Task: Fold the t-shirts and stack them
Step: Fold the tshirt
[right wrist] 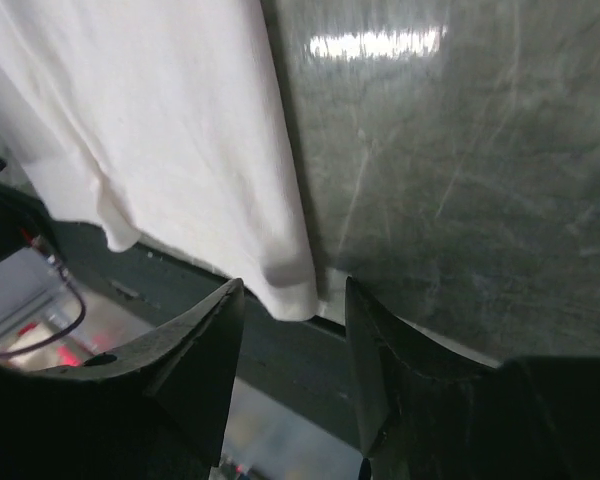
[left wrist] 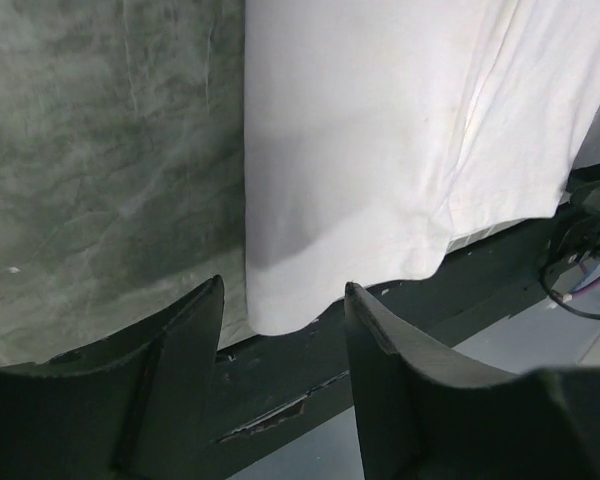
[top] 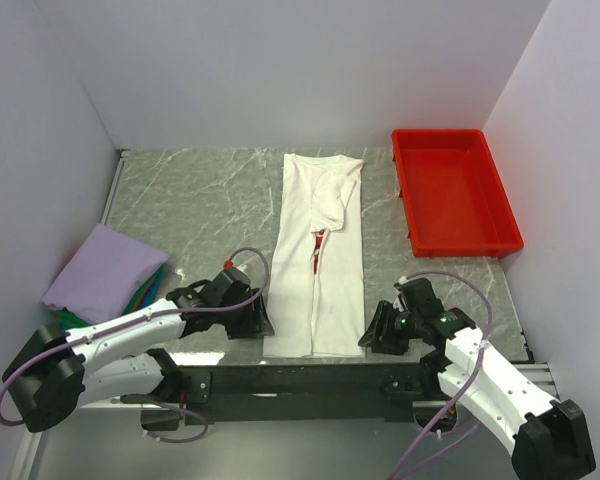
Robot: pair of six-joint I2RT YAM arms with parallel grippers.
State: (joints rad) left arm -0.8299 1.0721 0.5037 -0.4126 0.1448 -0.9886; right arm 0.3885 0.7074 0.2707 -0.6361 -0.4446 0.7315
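White t-shirt [top: 315, 255] lies as a long strip mid-table [top: 200, 200], red print mostly tucked inside, near hem right at the front edge. Left gripper [top: 263, 318] and right gripper [top: 368, 335] sit at its near corners, jaws apart, gripping nothing. The lavender shirt [top: 105, 270] hides most of the pile far left. The red tray [top: 452, 190] sits well apart, back right.

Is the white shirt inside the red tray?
No, the white shirt lies flat on the table, beside the red tray.

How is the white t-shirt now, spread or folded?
Partly folded: the white t-shirt lies as a long narrow strip, its sides turned inward.
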